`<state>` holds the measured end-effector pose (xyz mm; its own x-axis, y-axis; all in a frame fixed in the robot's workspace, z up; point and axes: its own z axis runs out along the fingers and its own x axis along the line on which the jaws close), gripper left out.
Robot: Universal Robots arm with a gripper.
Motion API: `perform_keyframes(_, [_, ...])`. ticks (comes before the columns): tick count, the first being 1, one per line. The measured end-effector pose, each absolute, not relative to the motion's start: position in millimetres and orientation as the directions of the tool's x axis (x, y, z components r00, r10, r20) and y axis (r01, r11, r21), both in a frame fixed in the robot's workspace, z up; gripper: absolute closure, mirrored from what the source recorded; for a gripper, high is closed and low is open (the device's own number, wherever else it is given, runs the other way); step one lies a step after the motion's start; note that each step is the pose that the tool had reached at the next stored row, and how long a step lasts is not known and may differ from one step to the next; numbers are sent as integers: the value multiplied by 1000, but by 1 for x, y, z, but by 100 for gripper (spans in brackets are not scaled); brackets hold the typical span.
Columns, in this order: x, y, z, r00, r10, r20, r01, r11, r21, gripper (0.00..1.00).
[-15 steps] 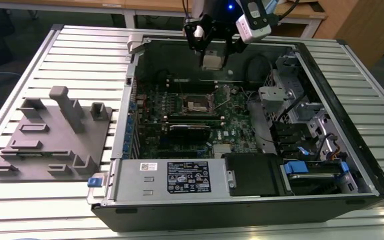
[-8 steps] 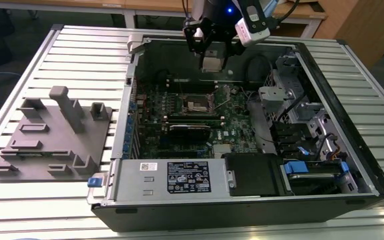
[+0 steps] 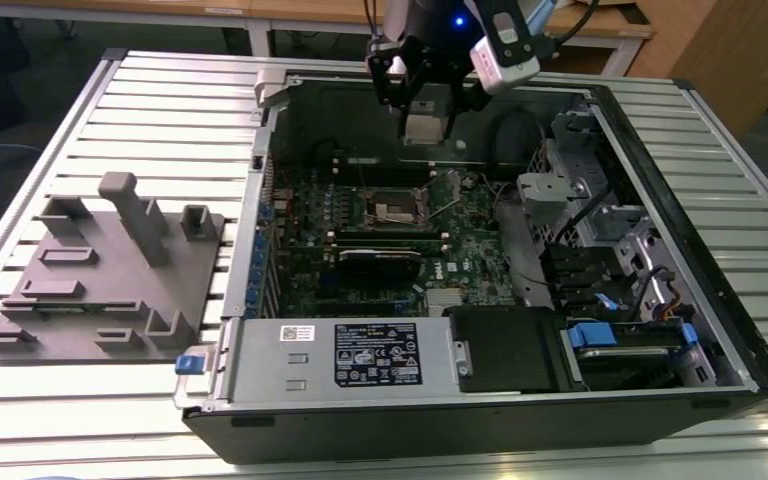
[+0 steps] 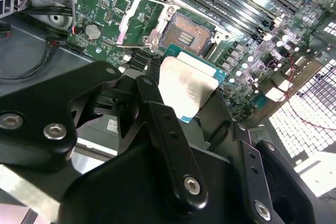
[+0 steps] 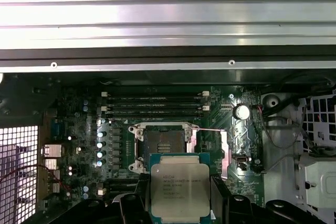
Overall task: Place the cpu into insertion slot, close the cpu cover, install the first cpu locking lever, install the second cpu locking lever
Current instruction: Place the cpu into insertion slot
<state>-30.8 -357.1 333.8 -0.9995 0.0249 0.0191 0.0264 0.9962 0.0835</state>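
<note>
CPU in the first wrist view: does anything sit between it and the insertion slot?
Nothing visible does. The cpu, held in the pincer, hangs clear of the insertion slot, whose contacts lie bare; the cpu cover stands swung open beside it.

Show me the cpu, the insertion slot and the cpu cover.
cpu (image 5: 180, 188), first wrist view, metal top.
insertion slot (image 5: 163, 143), first wrist view, contact field.
cpu cover (image 4: 127, 23), second wrist view, frame's side bar.

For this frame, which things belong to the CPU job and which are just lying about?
Job: gripper holding the cpu; insertion slot, empty; cpu cover, open.
Lying about: grey fixture block; black card; labelled power supply; coin battery.
</note>
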Motion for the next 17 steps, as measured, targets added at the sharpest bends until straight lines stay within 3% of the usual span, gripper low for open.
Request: perform_keyframes(17, [-31, -357, 331, -1000, 25, 19, 26, 996, 83, 46])
